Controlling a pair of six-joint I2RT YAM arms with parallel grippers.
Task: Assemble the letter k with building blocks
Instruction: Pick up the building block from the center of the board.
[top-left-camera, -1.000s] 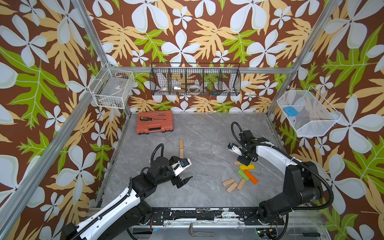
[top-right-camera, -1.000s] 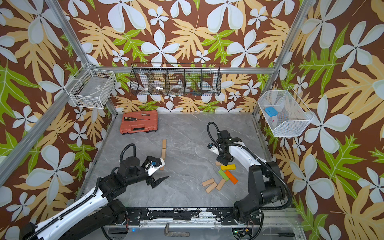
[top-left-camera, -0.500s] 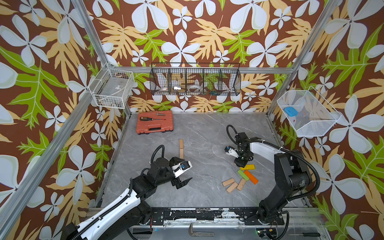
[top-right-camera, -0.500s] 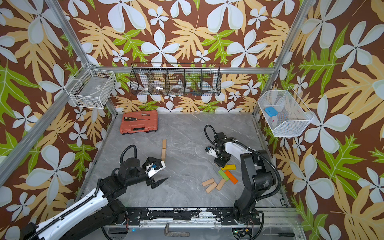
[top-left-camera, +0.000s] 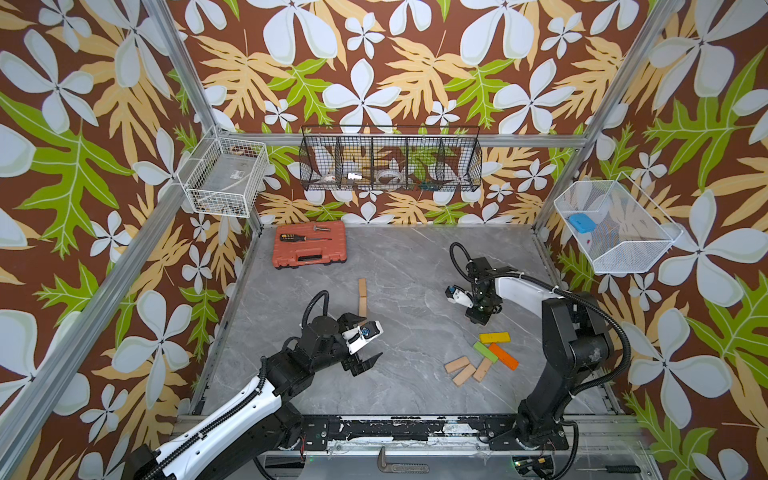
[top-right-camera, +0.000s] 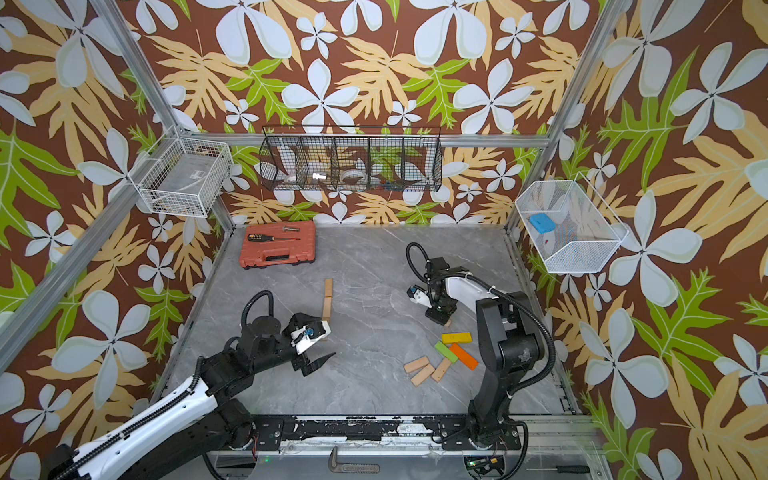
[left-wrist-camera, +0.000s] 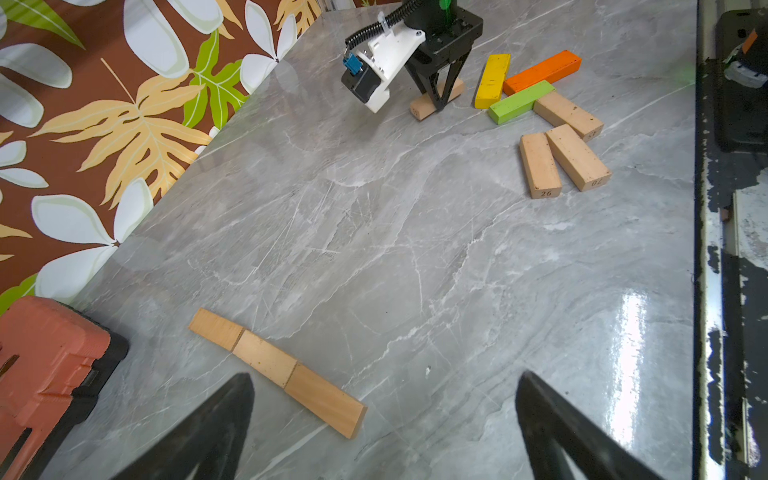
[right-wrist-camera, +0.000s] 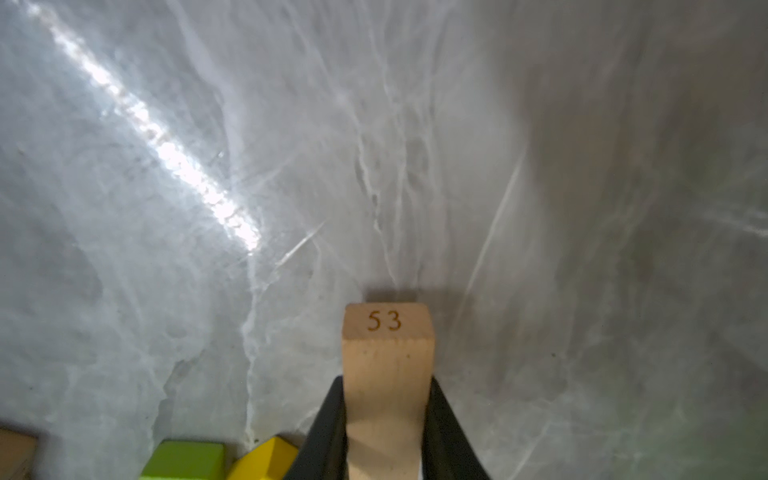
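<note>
My right gripper (top-left-camera: 478, 318) points down at the table right of centre, just behind the loose pile. In the right wrist view my right gripper (right-wrist-camera: 386, 399) is shut on a plain wood block marked 53 (right-wrist-camera: 388, 353), which lies low on the table (left-wrist-camera: 419, 109). The pile holds a yellow block (top-left-camera: 494, 337), a green block (top-left-camera: 485, 351), an orange block (top-left-camera: 503, 356) and three plain wood blocks (top-left-camera: 464, 375). A straight row of three wood blocks (top-left-camera: 362, 297) lies left of centre. My left gripper (left-wrist-camera: 384, 390) hovers open just in front of that row, holding nothing.
A red-orange tool case (top-left-camera: 309, 244) with a screwdriver on it sits at the back left. Wire baskets (top-left-camera: 390, 164) hang on the walls above the table. A scuffed metal rail (top-left-camera: 395, 428) runs along the front edge.
My right gripper has closed its jaws on the plain wood block behind the pile and shifted slightly left. The left arm has barely moved and stays open.
</note>
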